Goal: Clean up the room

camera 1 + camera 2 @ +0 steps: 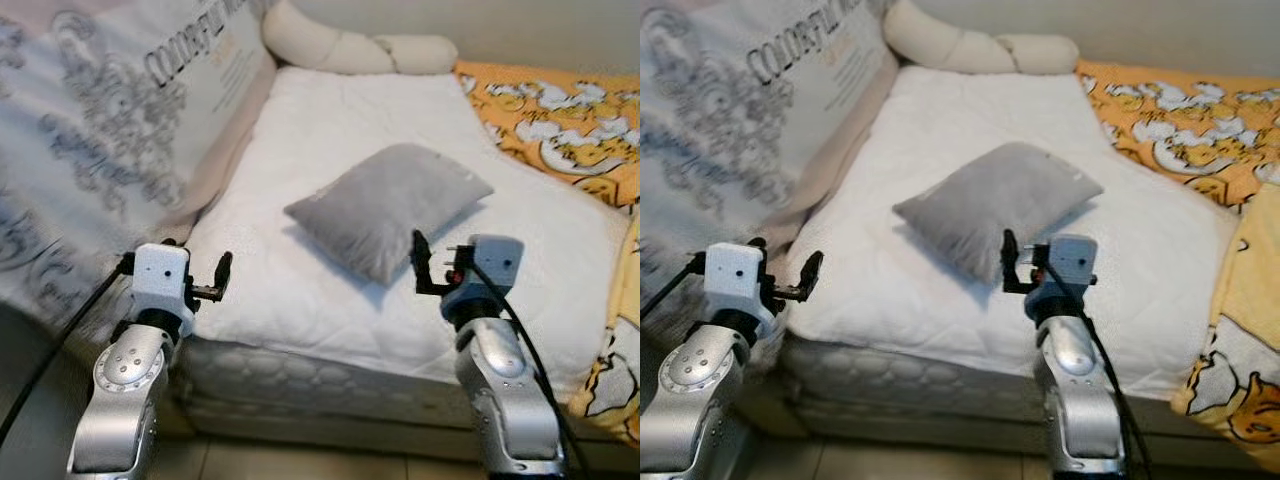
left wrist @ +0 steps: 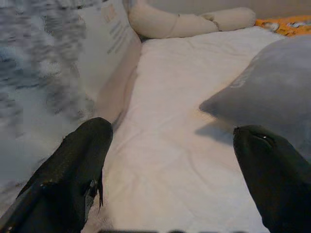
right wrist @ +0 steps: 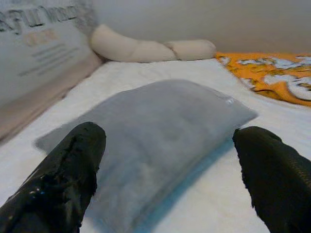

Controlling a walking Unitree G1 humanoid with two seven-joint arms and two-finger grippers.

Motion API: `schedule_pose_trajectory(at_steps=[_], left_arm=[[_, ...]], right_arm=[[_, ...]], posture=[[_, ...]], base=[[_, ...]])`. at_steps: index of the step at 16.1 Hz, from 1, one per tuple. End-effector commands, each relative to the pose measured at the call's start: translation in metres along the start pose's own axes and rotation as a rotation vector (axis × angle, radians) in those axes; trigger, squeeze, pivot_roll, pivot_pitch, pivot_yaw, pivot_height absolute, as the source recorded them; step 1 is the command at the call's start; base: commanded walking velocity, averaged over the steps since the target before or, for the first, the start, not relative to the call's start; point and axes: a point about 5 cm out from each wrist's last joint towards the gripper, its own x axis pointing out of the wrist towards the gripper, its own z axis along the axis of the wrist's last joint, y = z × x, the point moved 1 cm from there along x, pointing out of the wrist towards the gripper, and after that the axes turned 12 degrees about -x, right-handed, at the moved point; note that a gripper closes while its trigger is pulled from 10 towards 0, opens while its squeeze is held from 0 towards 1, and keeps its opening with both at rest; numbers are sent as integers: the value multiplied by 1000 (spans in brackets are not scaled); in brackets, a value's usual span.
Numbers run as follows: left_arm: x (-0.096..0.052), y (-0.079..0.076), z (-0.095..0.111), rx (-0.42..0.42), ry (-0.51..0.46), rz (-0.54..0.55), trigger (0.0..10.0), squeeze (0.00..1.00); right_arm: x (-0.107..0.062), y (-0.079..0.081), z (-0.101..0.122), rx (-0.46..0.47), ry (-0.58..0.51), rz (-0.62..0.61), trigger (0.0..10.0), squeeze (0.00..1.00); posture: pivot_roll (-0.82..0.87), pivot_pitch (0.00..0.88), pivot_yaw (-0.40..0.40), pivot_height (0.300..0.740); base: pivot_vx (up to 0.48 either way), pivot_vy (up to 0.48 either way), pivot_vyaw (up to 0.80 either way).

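Right hand (image 3: 165, 170) spread at our grey, plump pillow (image 1: 388, 205); left hand (image 2: 170, 174) spread at nine o'clock.

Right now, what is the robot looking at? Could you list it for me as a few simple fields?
Place: a bed with a white quilted cover
Main item: grey pillow, lying flat near the middle of the bed
At the head of the bed: long cream bolster
Robot's left side: large printed bag leaning against the bed
Robot's right side: orange patterned blanket
Left gripper: open, at the bed's near edge, holding nothing
Right gripper: open, just in front of the pillow, pointed at it, holding nothing
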Motion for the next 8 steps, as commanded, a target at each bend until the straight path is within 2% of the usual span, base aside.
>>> schedule_pose_trajectory(at_steps=[1,8], left_arm=[[3,-7,1,-3,-4,-25,10000,1000],[5,-7,2,9,-1,-42,10000,1000]], right_arm=[[0,-6,-3,-5,15,-18,10000,0],[2,-4,-5,-8,19,-4,10000,0]], posture=[[7,0,-4,740],[11,0,-2,740]], base=[[300,0,0],[301,0,0]])
